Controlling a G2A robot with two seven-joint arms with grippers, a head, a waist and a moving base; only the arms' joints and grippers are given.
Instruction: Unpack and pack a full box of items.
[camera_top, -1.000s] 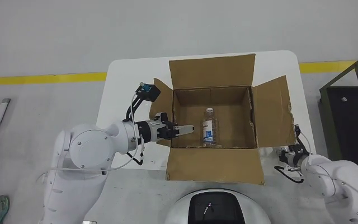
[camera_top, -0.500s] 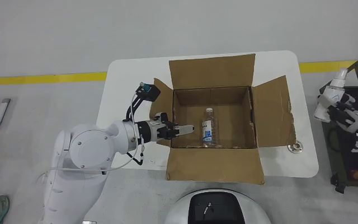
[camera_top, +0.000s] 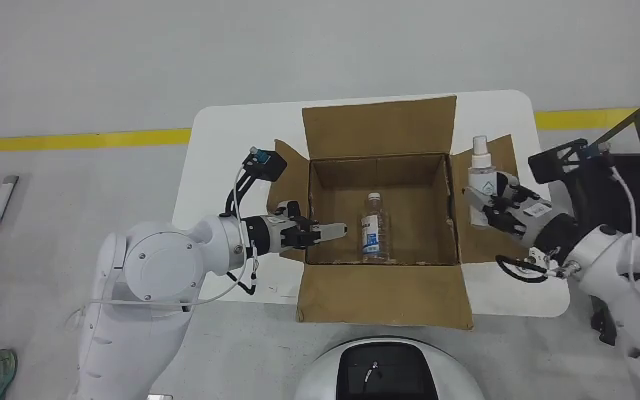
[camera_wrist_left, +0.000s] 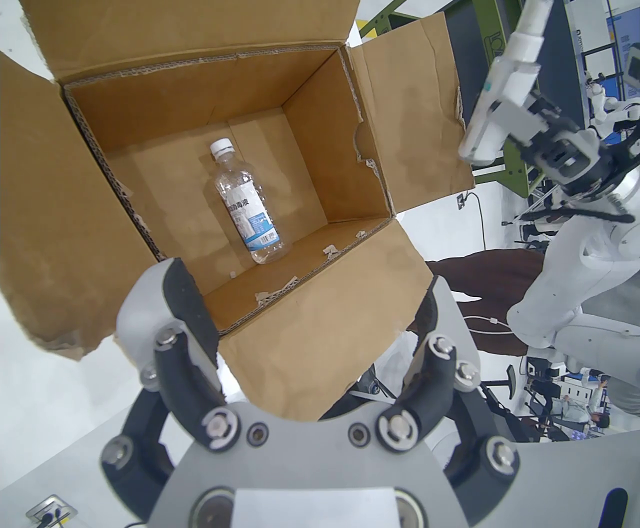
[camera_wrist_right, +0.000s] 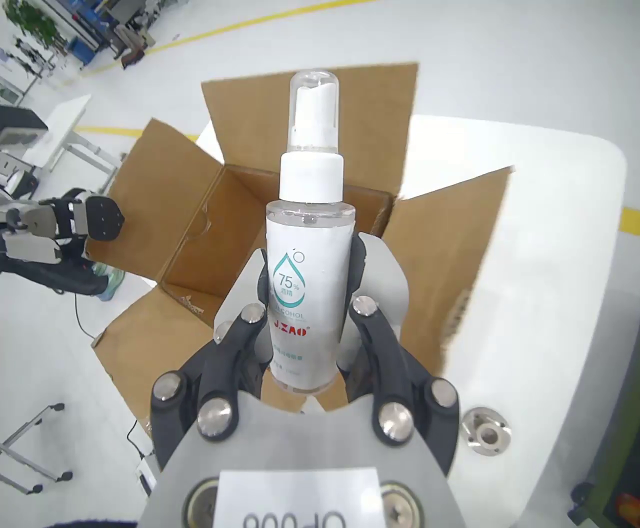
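R gripper (camera_wrist_right: 311, 265) clamps spray bottle (camera_wrist_right: 310, 235) over box (camera_top: 385, 292) flap — L gripper (camera_wrist_left: 302, 289) open beside box.

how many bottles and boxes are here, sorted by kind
cardboard box: 1
water bottle, lying in the cardboard box: 1
spray bottle, held in the right tool: 1
total: 3
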